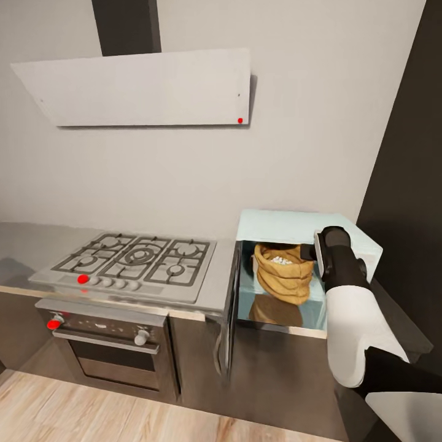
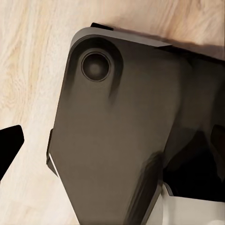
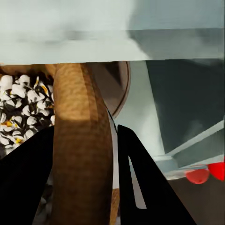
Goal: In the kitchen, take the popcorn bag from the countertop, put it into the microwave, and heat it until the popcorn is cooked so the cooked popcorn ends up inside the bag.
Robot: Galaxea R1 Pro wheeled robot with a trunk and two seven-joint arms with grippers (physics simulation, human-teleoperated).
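Inside the microwave (image 1: pixel 307 228), door swung wide, the popcorn bag (image 1: pixel 283 279) is sitting upright with white popcorn (image 3: pixel 18 110) showing at its mouth. The right gripper (image 3: pixel 84 154) is clamping its 2 fingers (image 3: pixel 140 178) around the bag's rolled rim. A careless tug risks tipping the sack and spilling kernels across the countertop (image 1: pixel 202 293).

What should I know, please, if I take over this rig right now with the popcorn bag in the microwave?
Right gripper: reaching into the microwave, fingers either side of the popcorn bag rim.
Left gripper: state unclear; its wrist camera looks down at the robot's dark base and the wood floor.
Bag stands inside the microwave, door open; white popcorn shows inside it.
Left: the popcorn still has to be heated, so release, back the right arm out, shut the door and start the microwave.
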